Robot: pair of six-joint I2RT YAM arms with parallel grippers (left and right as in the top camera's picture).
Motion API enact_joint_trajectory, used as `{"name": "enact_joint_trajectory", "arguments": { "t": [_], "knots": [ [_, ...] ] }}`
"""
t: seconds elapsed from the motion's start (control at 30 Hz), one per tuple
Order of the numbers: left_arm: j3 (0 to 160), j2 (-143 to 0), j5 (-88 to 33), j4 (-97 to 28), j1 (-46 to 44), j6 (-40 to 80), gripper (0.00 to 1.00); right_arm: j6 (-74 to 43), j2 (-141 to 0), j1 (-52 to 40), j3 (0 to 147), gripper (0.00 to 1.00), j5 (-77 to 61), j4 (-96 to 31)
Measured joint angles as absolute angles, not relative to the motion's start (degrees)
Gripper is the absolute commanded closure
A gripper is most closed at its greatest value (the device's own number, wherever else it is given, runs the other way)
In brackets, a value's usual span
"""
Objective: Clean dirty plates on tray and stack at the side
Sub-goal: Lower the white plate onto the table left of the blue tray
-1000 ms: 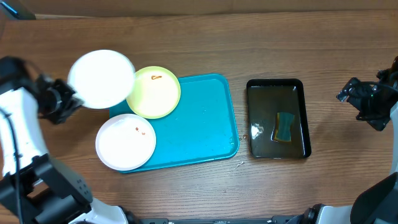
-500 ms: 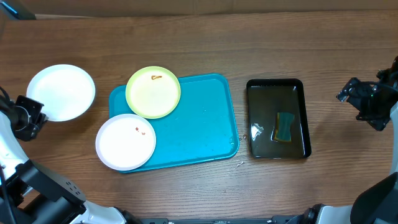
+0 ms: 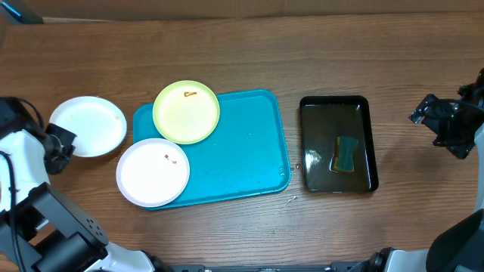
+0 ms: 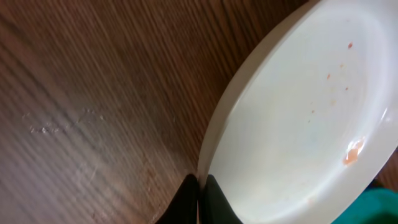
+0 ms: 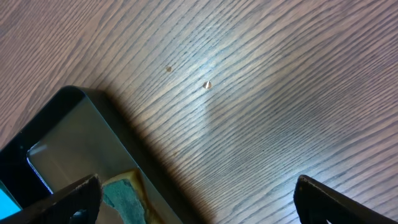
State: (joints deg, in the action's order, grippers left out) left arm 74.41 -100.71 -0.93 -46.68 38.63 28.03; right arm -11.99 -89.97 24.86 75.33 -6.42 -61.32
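A white plate [image 3: 88,126] sits low over the wood just left of the turquoise tray [image 3: 242,151]. My left gripper [image 3: 60,145] is shut on its rim. In the left wrist view the black fingers [image 4: 186,198] pinch the plate's [image 4: 298,118] edge, and small orange smears show inside it. A yellow-green plate [image 3: 186,112] with a brown smear lies on the tray's far left corner. Another white plate [image 3: 153,172] with red specks overhangs the tray's near left corner. My right gripper [image 3: 440,128] hovers open at the far right, holding nothing.
A glossy black tray [image 3: 338,143] holding a blue-green sponge [image 3: 346,153] stands right of the turquoise tray. In the right wrist view its corner [image 5: 62,134] and the sponge [image 5: 121,193] show beside my open gripper [image 5: 199,199].
My left gripper has carried the white plate from above the tray's far left corner out to the left and lowered it beside the tray. The right arm has not moved.
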Motion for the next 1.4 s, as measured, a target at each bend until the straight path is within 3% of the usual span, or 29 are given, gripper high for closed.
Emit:
{"name": "enact_joint_trajectory", "arguments": {
  "t": [0.43, 0.47, 0.5, 0.57, 0.6, 0.9, 1.07, 1.2, 1.27, 1.3, 1.37, 1.4],
  "knots": [
    [66.22, -100.71, 0.14, -35.33, 35.4, 28.4, 0.95, -11.99, -89.97, 24.86, 75.33, 0.0, -6.42, -61.3],
    [66.13, -100.71, 0.27, -34.92, 34.85, 28.38, 0.9, -11.99, -89.97, 24.86, 75.33, 0.0, -6.39, -61.32],
    [66.11, -100.71, 0.3, -34.52, 34.3, 28.34, 0.75, -11.97, -89.97, 24.86, 75.33, 0.0, -6.42, -61.3],
    [66.11, -100.71, 0.58, -34.2, 33.3, 27.9, 0.36, -11.97, -89.97, 24.86, 75.33, 0.0, -6.39, -61.3],
    [66.11, -100.71, 0.82, -34.24, 32.95, 27.49, 0.26, -11.99, -89.97, 24.86, 75.33, 0.0, -6.39, -61.3],
    [70.65, -100.71, -0.05, -41.95, 32.34, 25.19, 0.14, -11.97, -89.97, 24.86, 75.33, 0.0, -6.37, -61.32],
    [82.48, -100.68, -0.47, -51.16, 32.34, 24.88, 0.2, -12.01, -89.97, 24.86, 75.33, 0.0, -6.39, -61.3],
    [88.97, -100.27, -0.45, -54.92, 32.34, 24.56, 0.4, -11.99, -89.97, 24.86, 75.33, 0.0, -6.37, -61.34],
    [89.47, -99.88, -0.6, -55.46, 32.34, 24.47, 0.56, -11.97, -89.97, 24.86, 75.33, 0.0, -6.37, -61.32],
    [89.47, -99.85, -0.64, -55.75, 32.34, 24.49, 0.75, -11.97, -89.97, 24.86, 75.33, 0.0, -6.39, -61.32],
    [88.95, -99.88, -0.78, -55.29, 32.34, 24.82, 0.9, -11.99, -89.97, 24.86, 75.33, 0.0, -6.39, -61.32],
    [88.47, -99.85, -0.8, -54.59, 32.34, 24.88, 0.93, -11.99, -89.97, 24.86, 75.33, 0.0, -6.39, -61.34]
  ]
}}
